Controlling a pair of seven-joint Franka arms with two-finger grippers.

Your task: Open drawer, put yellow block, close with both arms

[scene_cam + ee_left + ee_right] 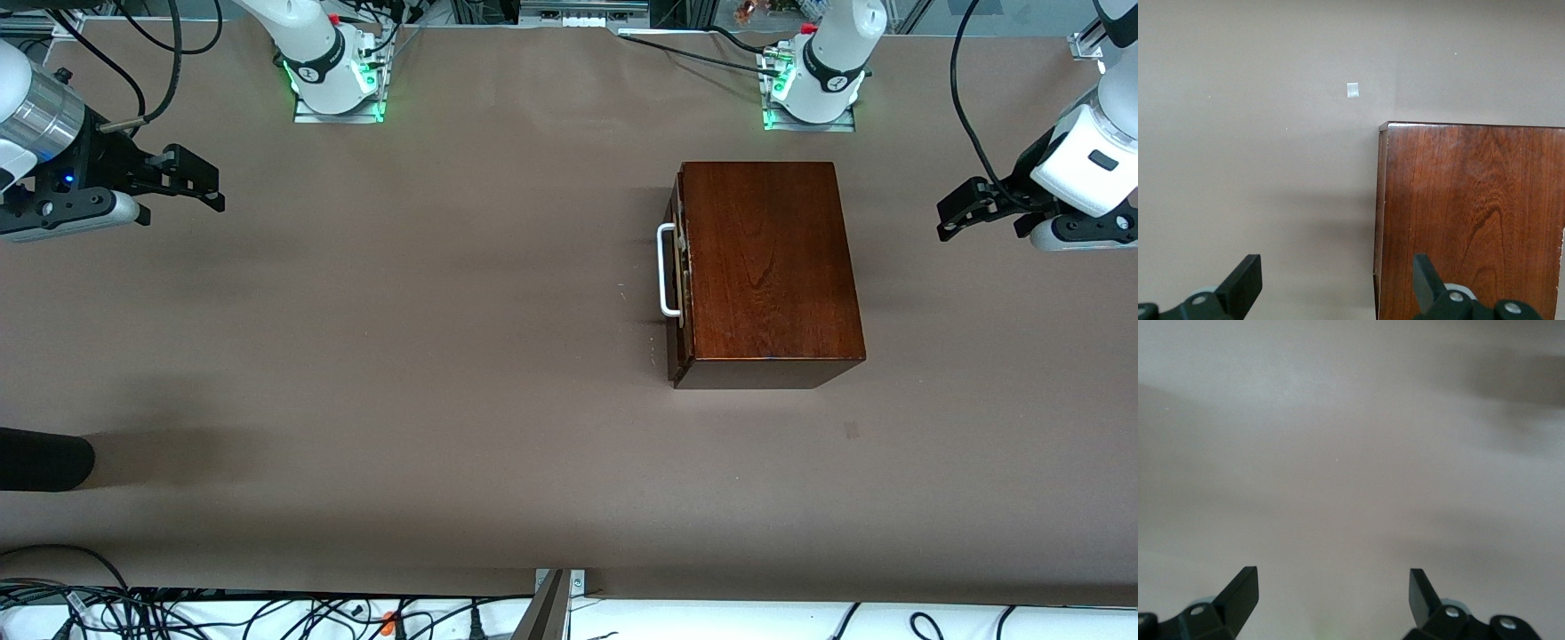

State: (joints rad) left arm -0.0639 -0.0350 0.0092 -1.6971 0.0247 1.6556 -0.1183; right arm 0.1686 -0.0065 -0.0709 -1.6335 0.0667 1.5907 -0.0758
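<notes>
The dark wooden box sits on the brown bench toward the left arm's end, its drawer pushed in — white handle facing the right arm's end. The left tool hangs over bare bench beside the box, fingers apart and empty. The right tool hangs over bare bench at its own end — also spread wide, holding nothing.
</notes>
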